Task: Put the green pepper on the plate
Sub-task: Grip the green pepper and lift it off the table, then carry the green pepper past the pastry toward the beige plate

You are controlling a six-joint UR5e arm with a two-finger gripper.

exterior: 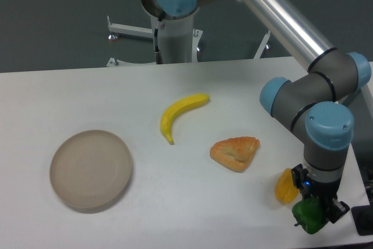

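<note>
The green pepper is at the table's front right corner, directly under my gripper. The fingers sit around the pepper's top and appear closed on it; whether it rests on the table or is lifted I cannot tell. The beige-tan round plate lies far to the left, near the front left of the table, with nothing on it.
A yellow-orange pepper lies just left of the gripper, well below it. An orange pastry slice is at centre right. A yellow banana lies in the middle. The arm's base stands at the back. The table's right edge is close to the gripper.
</note>
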